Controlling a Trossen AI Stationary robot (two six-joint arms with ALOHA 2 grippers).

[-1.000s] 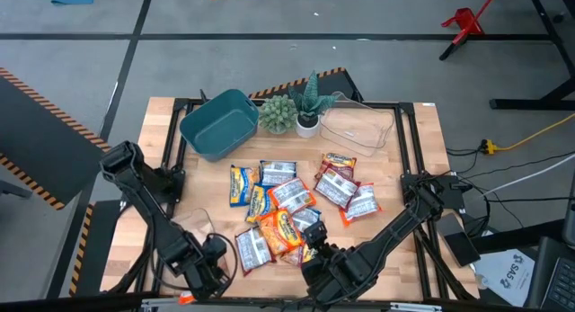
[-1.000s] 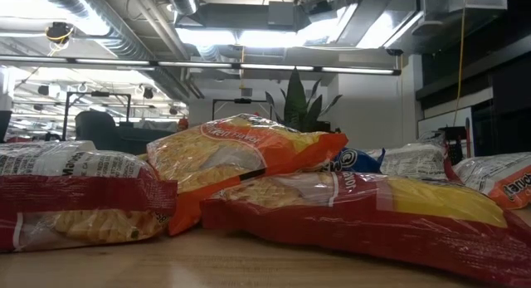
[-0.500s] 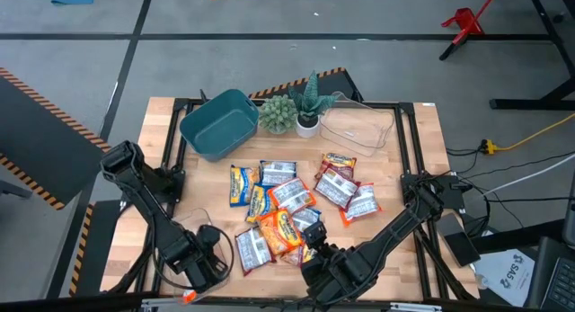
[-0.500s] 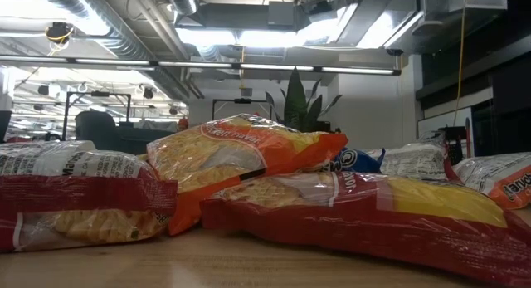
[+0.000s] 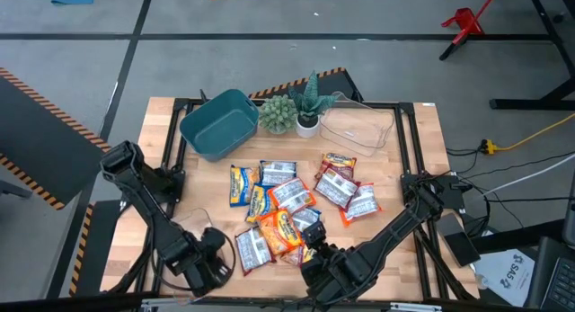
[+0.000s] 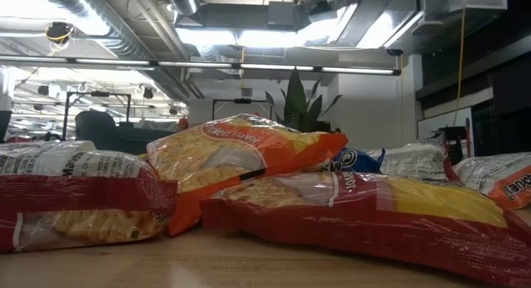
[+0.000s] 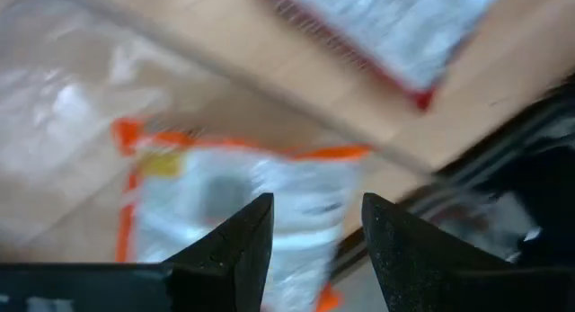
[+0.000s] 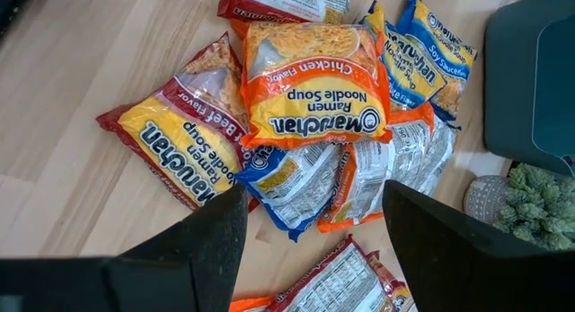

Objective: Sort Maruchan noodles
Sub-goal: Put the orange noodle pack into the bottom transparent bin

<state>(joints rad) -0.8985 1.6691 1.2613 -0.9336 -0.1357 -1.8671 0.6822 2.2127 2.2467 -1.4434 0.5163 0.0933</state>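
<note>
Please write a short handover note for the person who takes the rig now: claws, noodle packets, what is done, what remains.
Left claw: open, empty, at the near left edge above an orange-edged packet.
Right claw: open, empty, near edge, over the Maruchan noodles.
Packets: all but one in a loose pile mid-table, some overlapping.
Teal bin and clear tub: empty at the far side.
Done: one orange-edged packet sorted.
Left: all the other packets.

Blurred orange-edged packet [image 7: 234, 204], maybe noodles, partly behind left tool [image 7: 310, 236].
</note>
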